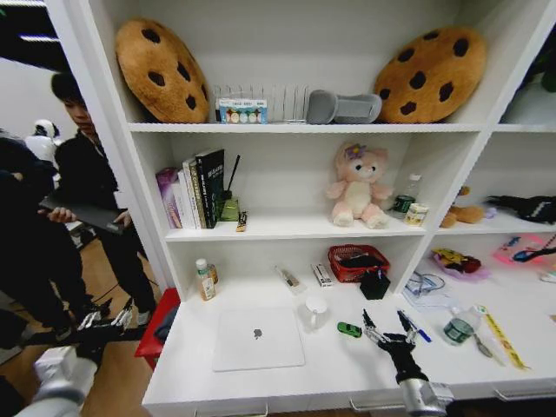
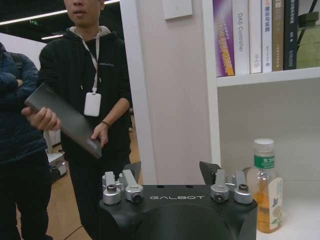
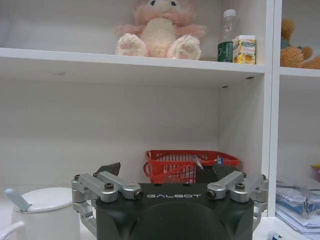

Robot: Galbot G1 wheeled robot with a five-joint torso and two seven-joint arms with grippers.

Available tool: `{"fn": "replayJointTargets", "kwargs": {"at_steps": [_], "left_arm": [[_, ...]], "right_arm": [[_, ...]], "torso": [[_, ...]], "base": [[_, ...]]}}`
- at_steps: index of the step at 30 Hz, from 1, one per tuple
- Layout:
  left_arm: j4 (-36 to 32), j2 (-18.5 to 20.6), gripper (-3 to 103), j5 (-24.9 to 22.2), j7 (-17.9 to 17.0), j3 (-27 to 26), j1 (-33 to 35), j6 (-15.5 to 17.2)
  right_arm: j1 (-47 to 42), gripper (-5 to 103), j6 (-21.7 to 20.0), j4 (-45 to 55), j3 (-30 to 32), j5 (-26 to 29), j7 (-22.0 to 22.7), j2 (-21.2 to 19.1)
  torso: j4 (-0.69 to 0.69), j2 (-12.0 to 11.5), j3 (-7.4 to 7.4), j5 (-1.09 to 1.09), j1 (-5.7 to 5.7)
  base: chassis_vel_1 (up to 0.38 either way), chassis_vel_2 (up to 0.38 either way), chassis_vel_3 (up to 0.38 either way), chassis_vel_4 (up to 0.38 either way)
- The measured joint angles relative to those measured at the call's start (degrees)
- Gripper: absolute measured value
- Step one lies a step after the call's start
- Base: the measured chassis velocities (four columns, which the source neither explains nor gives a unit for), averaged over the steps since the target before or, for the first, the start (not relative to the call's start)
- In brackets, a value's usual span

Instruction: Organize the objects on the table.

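Your right pincer hovers spread near the long white surface's front edge, beside the tiny green toy car; your left pincer hangs spread off its left end.

1. Our right gripper reaches forward at the near right, arm extended, its jaws spread wide apart.
2. Our left gripper hangs at the near left, arm low, its jaws likewise spread.
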Motion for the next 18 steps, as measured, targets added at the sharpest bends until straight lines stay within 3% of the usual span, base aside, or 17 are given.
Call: {"fn": "replayJointTargets", "kwargs": {"at_steps": [6,7,18], "left_arm": [[-4.91,-4.29,85,1.25,1.64,-0.64,2.79,-1.01],[-6.44,-5.44,95,1.23,1.99,-1.06,3.77,-1.22],[-6.94,-4.49,100,-1.3,1.28,-2.25,6.83,-1.4]], "right_arm": [[-1.85,100,0.95,0.83,-0.03,-0.12,-1.03,1.01],[-2.5,100,1.62,0.87,-0.02,-0.26,-1.39,1.53],[-3.96,100,4.42,0.11,0.76,0.45,-2.59,1.86]], "torso": [[0.0,0.0,0.0,-0.01,0.0],[0.0,0.0,0.0,0.0,0.0],[0.0,-0.01,0.01,-0.02,0.0]], "base": [[0.0,0.0,0.0,0.0],[0.0,0.0,0.0,0.0],[0.0,0.0,0.0,0.0]]}}
